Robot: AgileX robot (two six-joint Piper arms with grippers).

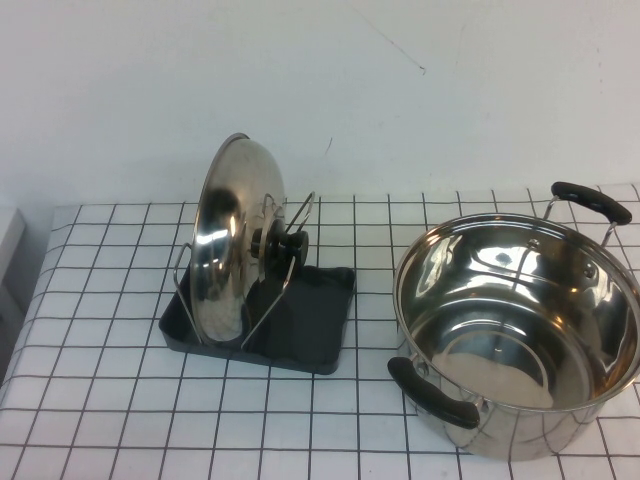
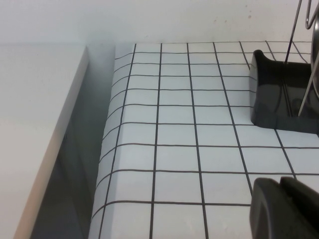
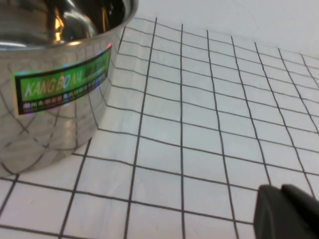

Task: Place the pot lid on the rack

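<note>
The shiny steel pot lid (image 1: 228,240) with its black knob (image 1: 283,245) stands on edge in the rack (image 1: 315,325), leaning against the wire uprights (image 1: 296,222). The rack's dark grey tray also shows in the left wrist view (image 2: 279,99), with an upright wire and the lid's edge at the corner. My left gripper (image 2: 286,206) is shut and empty, over the gridded cloth near the table's left edge, apart from the rack. My right gripper (image 3: 289,211) is shut and empty, low over the cloth beside the pot. Neither arm shows in the high view.
A deep steel pot (image 1: 520,335) with black handles (image 1: 432,392) stands at the right of the table; its labelled wall fills a corner of the right wrist view (image 3: 55,94). The table's left edge (image 2: 107,149) drops off beside a white surface (image 2: 35,124).
</note>
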